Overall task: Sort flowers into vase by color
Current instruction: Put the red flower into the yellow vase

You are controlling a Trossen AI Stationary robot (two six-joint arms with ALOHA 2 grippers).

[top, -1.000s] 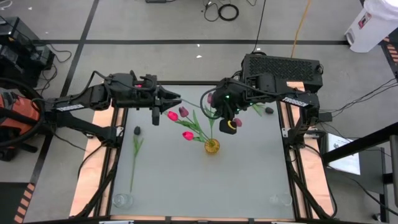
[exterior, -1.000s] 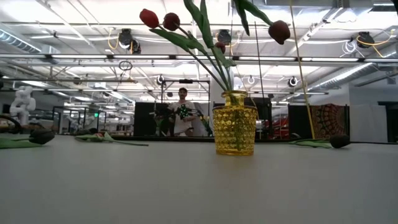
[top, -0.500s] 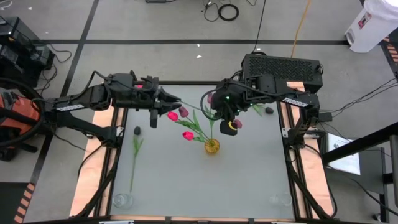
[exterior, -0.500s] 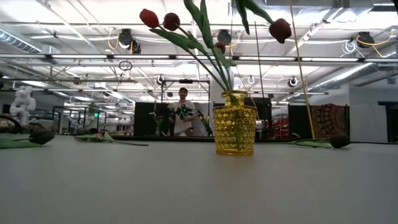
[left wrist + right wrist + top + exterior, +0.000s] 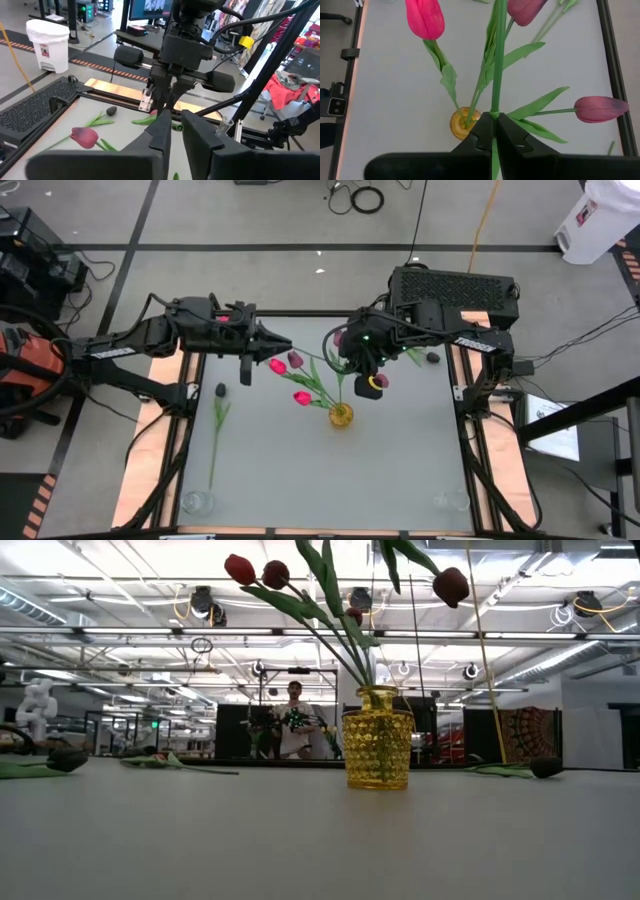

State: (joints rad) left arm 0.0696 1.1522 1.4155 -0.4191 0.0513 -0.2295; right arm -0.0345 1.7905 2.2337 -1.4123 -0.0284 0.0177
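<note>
Item 1, right gripper point(image 5: 494, 131): you have its jaws clamped on a green flower stem point(image 5: 497, 60), held above the table's middle, just toward the far edge from the yellow vase point(image 5: 341, 416). In the right wrist view the stem runs straight out from between the fingers, and the vase mouth point(image 5: 465, 123) sits just to one side of that line. Your next move is a handover: by my reading, the left gripper has to close on the stem's end before the right one opens. This arm is the nearer one to the vase.

Item 2, vase: standing near the table's centre, already holding several flowers point(image 5: 300, 380) with pink and red heads that lean toward the far-left corner.

Item 3, left gripper point(image 5: 268, 345): positioned by the far edge, left of centre, close to the pink heads. Its jaws stand narrowly apart in the left wrist view, and I cannot tell whether they hold anything.

Item 4, loose stock: one dark-headed flower point(image 5: 219, 410) lies along the left edge; another dark-headed one point(image 5: 425, 357) lies near the far-right corner. Both are yet to be sorted.
</note>
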